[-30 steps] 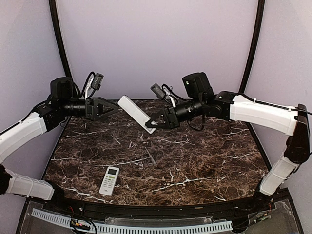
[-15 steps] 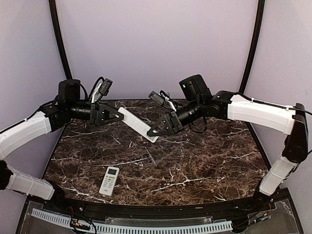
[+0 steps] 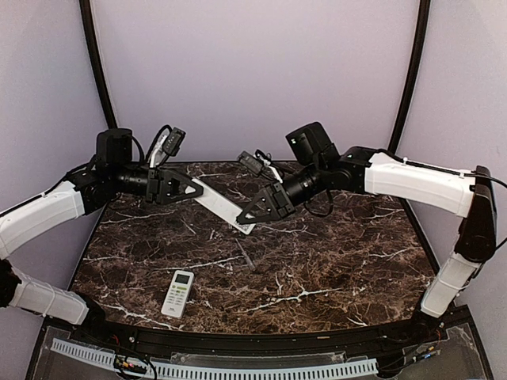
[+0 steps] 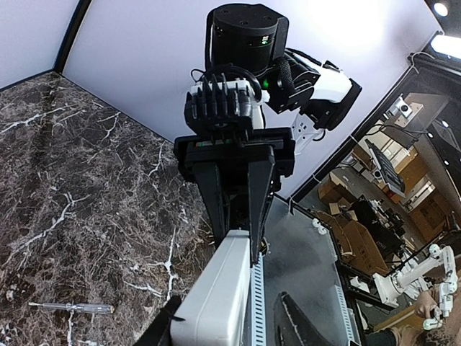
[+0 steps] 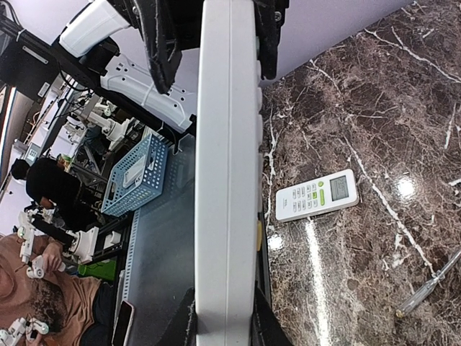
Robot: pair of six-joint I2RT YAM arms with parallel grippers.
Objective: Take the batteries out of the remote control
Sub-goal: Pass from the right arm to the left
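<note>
Remote (image 3: pixel 224 205) aloft, pinched by right end effector (image 3: pixel 243 218); left end effector (image 3: pixel 198 190) straddles it, spread.

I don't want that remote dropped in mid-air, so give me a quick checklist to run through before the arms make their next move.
1. The right gripper clamps the held remote: ok.
2. The left gripper grips the other end firmly: not ok, its jaws straddle it with a gap showing.
3. The battery cover faces a free gripper: cannot tell.
4. The batteries are in sight: cannot tell, none show.
5. The second remote and the screwdriver lie on the table, apart from the held remote: ok.
</note>
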